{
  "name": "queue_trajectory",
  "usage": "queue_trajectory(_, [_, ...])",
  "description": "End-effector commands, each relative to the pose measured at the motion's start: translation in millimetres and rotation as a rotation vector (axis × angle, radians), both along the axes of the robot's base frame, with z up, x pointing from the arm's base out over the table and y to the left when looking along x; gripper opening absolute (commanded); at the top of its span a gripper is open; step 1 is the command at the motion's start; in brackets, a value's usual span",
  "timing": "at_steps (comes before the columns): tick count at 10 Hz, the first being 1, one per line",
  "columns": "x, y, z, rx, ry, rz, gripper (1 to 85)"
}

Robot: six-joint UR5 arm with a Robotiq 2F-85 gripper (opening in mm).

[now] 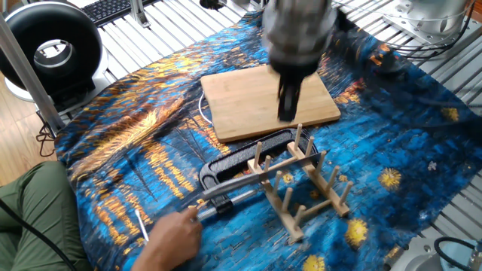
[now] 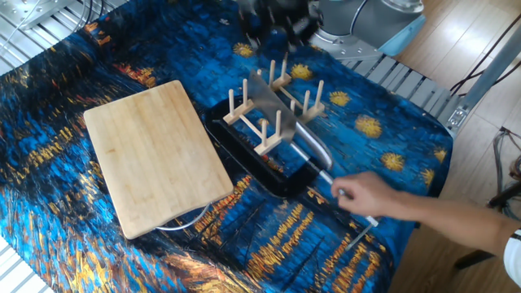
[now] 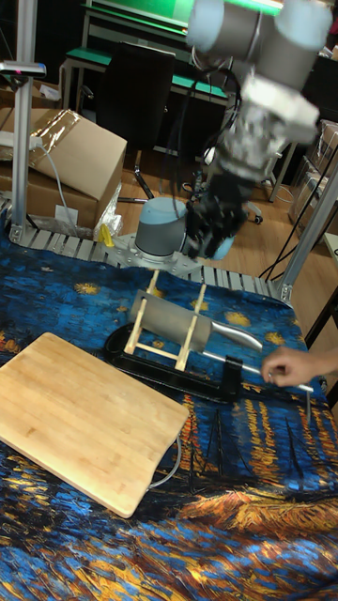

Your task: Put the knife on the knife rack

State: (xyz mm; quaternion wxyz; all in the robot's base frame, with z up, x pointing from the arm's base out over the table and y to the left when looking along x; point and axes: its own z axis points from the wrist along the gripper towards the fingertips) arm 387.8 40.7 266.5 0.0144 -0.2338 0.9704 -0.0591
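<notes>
The knife [image 2: 267, 96] stands on its edge between the pegs of the light-wood knife rack [image 2: 269, 145]. Its grey handle [image 2: 316, 150] sticks out toward a person's hand. In the tall fixed view the broad blade of the knife [image 3: 165, 323] leans across the knife rack [image 3: 191, 346]. The knife [image 1: 232, 183] also shows edge-on in the knife rack [image 1: 312, 202]. My gripper [image 1: 288, 99] is blurred and hangs in the air, apart from the knife. The gripper [image 3: 210, 235] is above and behind the rack, and the gripper [image 2: 273, 18] holds nothing.
A bamboo cutting board [image 2: 155, 155] lies beside the rack. A black C-clamp [image 3: 174, 377] lies under and next to the rack, and a person's hand [image 2: 374, 195] holds its screw end. The patterned blue cloth [image 2: 383, 122] covers the table.
</notes>
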Motion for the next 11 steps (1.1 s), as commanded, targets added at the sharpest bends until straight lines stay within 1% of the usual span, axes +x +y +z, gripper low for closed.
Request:
queue_trajectory(1, [14.1, -34, 26.8, 0.026, -0.086, -0.325, 38.0])
queue_trajectory(2, [22.4, -34, 17.7, 0.05, -0.094, -0.406, 34.7])
queue_trajectory(3, [35.5, -30, 3.9, 0.085, -0.098, -0.446, 32.7])
queue_trajectory(4, [33.9, -33, 3.9, 0.073, -0.095, -0.452, 26.3])
queue_trajectory(5, [33.6, -32, 3.8, 0.076, -0.093, -0.456, 21.0])
queue_trajectory(7, [37.5, -31, 4.2, 0.082, -0.106, -0.447, 21.0])
queue_trajectory(9, [46.9, -28, 5.4, 0.099, -0.137, -0.408, 23.0])
queue_trajectory(11, [53.9, -27, 6.6, 0.104, -0.162, -0.386, 23.0])
